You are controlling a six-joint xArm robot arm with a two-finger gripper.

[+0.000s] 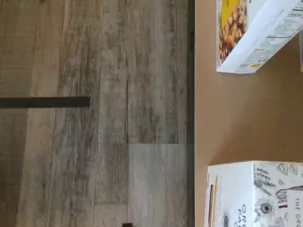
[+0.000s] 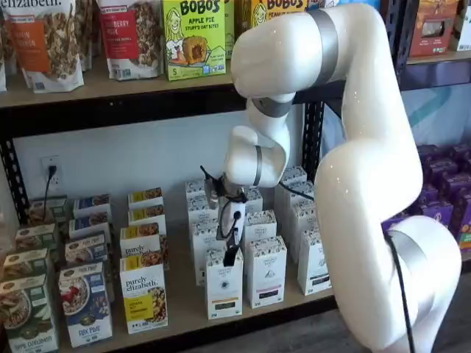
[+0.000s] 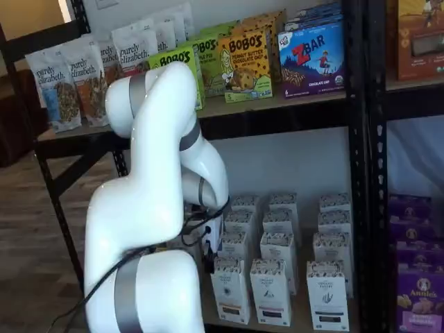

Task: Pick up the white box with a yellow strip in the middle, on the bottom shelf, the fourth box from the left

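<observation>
Our gripper (image 2: 230, 246) hangs in front of the front white box (image 2: 224, 283), its black fingers apart and empty. That box stands at the front edge of the bottom shelf (image 2: 184, 312). Next, we think, we go down and squeeze it.

— What print do I read on my feeds?
— "BOBO'S Apple Pie" on a green box (image 2: 193, 37), "ZBAR" on a blue box (image 3: 311, 59), "purely elizabeth" on a yellow-and-white box (image 2: 144, 294), and "Annie's" on a purple box (image 3: 418, 300).
</observation>
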